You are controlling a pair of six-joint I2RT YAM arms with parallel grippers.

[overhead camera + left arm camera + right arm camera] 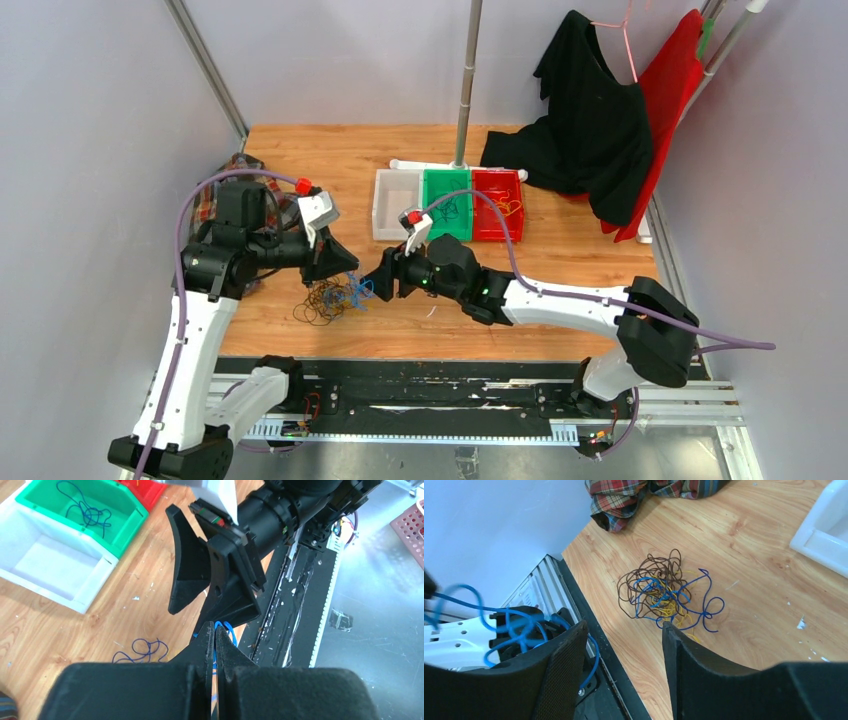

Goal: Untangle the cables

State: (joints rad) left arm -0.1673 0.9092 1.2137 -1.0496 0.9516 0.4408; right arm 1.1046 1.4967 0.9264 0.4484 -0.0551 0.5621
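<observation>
**A:** Edges first. The tangle (330,298) sits close to the near edge of the surface (560,270), just short of the black rail (420,385) that runs along it. Bare wood opens out to the right of it, and more between it and the bins.

**B:** And both arms are crowding that one spot. The left claw (214,632) is clamped tight on a blue cable (227,627). You can see the strand pinched right between its fingers.

**A:** The right claw (624,627) faces it tip to tip with its fingers spread wide and nothing between them. From its wrist view the tangle of brown, blue and yellow lies flat on the wood ahead of the gap, apart from both fingers. The raised blue loops hang off beside one finger.

**B:** From above, the tangle is between the two claws and a touch nearer the rail.

**A:** Further back there's a white bin (395,210), a green bin (432,228) with a blue wire in it, and a red bin (485,228) with a yellowish one.

**B:** Plaid cloth (634,495) is at the far left corner and a black garment (590,130) hangs at the far right. There's a grey pole (466,80) behind the bins and pale walls all round.
</observation>
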